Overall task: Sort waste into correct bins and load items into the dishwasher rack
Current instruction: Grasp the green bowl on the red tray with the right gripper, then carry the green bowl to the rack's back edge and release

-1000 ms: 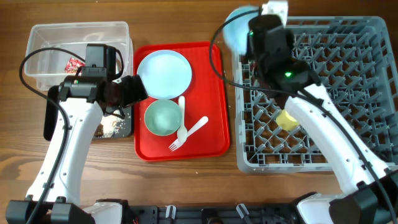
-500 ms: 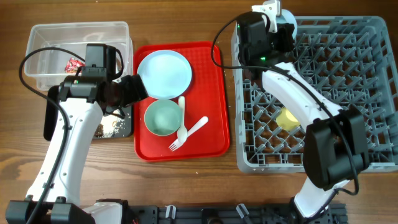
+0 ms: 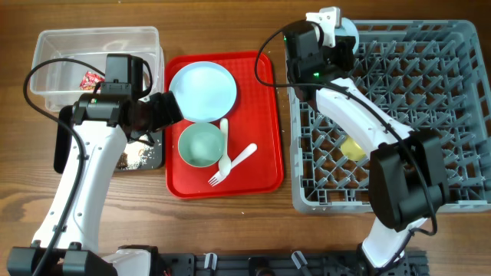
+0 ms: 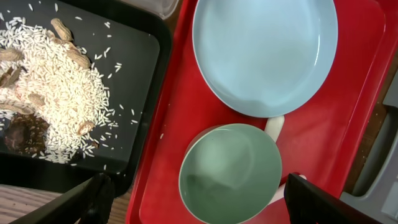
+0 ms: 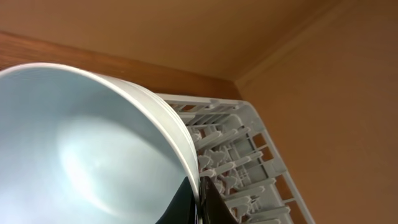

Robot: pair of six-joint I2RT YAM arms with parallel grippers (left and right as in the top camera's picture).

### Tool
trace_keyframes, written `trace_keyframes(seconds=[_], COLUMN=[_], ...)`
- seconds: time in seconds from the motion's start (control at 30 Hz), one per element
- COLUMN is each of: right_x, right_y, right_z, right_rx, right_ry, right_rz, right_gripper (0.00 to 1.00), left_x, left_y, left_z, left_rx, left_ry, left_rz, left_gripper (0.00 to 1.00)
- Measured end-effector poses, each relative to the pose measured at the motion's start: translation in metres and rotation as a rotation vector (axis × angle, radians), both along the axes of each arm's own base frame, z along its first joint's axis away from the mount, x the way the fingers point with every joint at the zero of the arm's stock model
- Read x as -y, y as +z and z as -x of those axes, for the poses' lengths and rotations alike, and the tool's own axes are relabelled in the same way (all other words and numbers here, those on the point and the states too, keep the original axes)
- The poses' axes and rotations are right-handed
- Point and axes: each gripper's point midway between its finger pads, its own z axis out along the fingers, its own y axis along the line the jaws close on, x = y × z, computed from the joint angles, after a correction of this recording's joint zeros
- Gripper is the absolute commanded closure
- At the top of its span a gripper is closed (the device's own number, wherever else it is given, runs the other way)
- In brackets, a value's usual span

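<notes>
The right gripper (image 5: 199,196) is pinched tight on the thin rim of the blue bowl (image 5: 93,155), which looks light, hard and slippery.

A red flat serving tray (image 3: 265,153) lies mid-table; left of it, a clear plastic rectangular tub (image 3: 61,88) sits behind a black rectangular tray (image 4: 140,99). Right stands a grey plastic lattice rack (image 3: 437,92), a small yellow cup (image 3: 354,147) inside, a pale blue bowl (image 5: 81,155) at its back-left corner. On the serving tray, a pale blue round plate (image 3: 202,90) lies behind a pale green bowl (image 3: 201,145).
</notes>
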Motion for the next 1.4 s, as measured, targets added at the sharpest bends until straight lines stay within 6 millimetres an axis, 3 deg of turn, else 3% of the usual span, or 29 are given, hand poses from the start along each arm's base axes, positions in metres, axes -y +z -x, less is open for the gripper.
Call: trace_keyframes(seconds=[0.13, 0.23, 0.43, 0.47, 0.57, 0.67, 0.73, 0.83, 0.9, 0.97, 1.1, 1.13, 1.17, 1.23, 1.27, 1.4], right_x=[0.000, 0.000, -0.023, -0.025, -0.041, -0.057, -0.070, -0.101, -0.142, -0.174, -0.239, -0.254, -0.273, -0.284, -0.290, -0.298], right_y=[-0.004, -0.022, -0.031, -0.032, -0.055, -0.078, -0.061, -0.010, 0.026, 0.024, -0.006, -0.021, -0.049, -0.079, -0.108, -0.159], right_z=[0.000, -0.001, 0.009, 0.012, 0.024, 0.055, 0.067, 0.084, 0.108, 0.132, 0.175, 0.186, 0.202, 0.211, 0.217, 0.208], right_rx=[-0.015, -0.056, -0.116, -0.128, -0.263, -0.425, -0.418, -0.347, -0.344, -0.443, -0.683, -0.749, -0.845, -0.913, -0.961, -0.967], right_ry=[-0.001, -0.006, 0.039, 0.040, 0.128, 0.201, 0.258, 0.421, 0.619, 0.714, 0.815, 0.810, 0.771, 0.700, 0.634, 0.522], right_rz=[0.011, 0.033, 0.059, 0.066, 0.004, -0.158, -0.305, -0.548, -0.796, -0.979, -1.137, -1.151, -1.157, -1.148, -1.127, -1.124], right_gripper=[0.96, 0.96, 0.95, 0.82, 0.67, 0.44, 0.36, 0.35, 0.33, 0.33, 0.33, 0.35, 0.41, 0.52, 0.55, 0.82], left_x=[0.000, 0.000, 0.000, 0.000, 0.000, 0.000, 0.000, 0.000, -0.007, -0.032, -0.091, -0.097, -0.104, -0.105, -0.105, -0.104], left_y=[0.000, 0.000, 0.000, 0.000, 0.000, 0.000, 0.000, -0.001, -0.004, -0.008, -0.011, -0.011, -0.011, -0.010, -0.010, -0.010], left_z=[0.000, 0.000, 0.000, 0.000, 0.000, 0.000, 0.000, 0.001, 0.009, 0.021, 0.037, 0.038, 0.040, 0.040, 0.040, 0.040], left_rx=[0.000, 0.000, 0.000, 0.000, 0.000, 0.000, 0.000, -0.007, -0.041, -0.096, -0.146, -0.148, -0.148, -0.148, -0.147, -0.147], left_ry=[0.000, 0.000, 0.000, 0.000, 0.000, 0.000, 0.000, 0.002, 0.018, 0.097, 0.336, 0.365, 0.397, 0.406, 0.407, 0.406], left_rz=[0.000, 0.000, 0.000, 0.000, 0.000, 0.000, 0.000, -0.001, -0.018, -0.034, -0.018, -0.007, 0.006, 0.012, 0.013, 0.016], left_gripper=[0.10, 0.10, 0.10, 0.10, 0.08, 0.06, 0.03, 0.00, 0.00, 0.00, 0.00, 0.00, 0.00, 0.00, 0.00, 0.00])
